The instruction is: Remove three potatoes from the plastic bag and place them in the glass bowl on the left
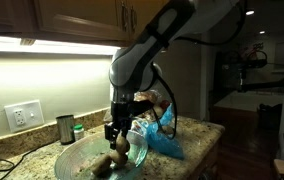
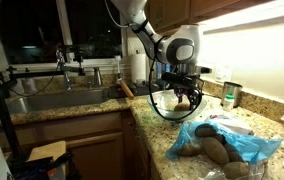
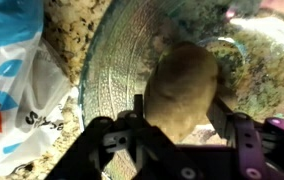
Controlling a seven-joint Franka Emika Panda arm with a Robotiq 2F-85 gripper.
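Tan potato (image 3: 182,85) between the fingers of the gripper (image 3: 179,102), over the glass bowl (image 3: 112,70).
We saw dull, oval, brownish skin. The fingers flanked both its sides closely, but we could not tell whether they clamped it or stood apart. Other potatoes lay close by in the bowl, and the plastic bag (image 3: 17,85) sat just beside the bowl's rim.

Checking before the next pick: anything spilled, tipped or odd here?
Nothing stands out. The glass bowl sits upright on the counter. One potato is between the fingers of the gripper, over the bowl. The bag lies on the counter with more potatoes inside. Others lie loose in the bowl.
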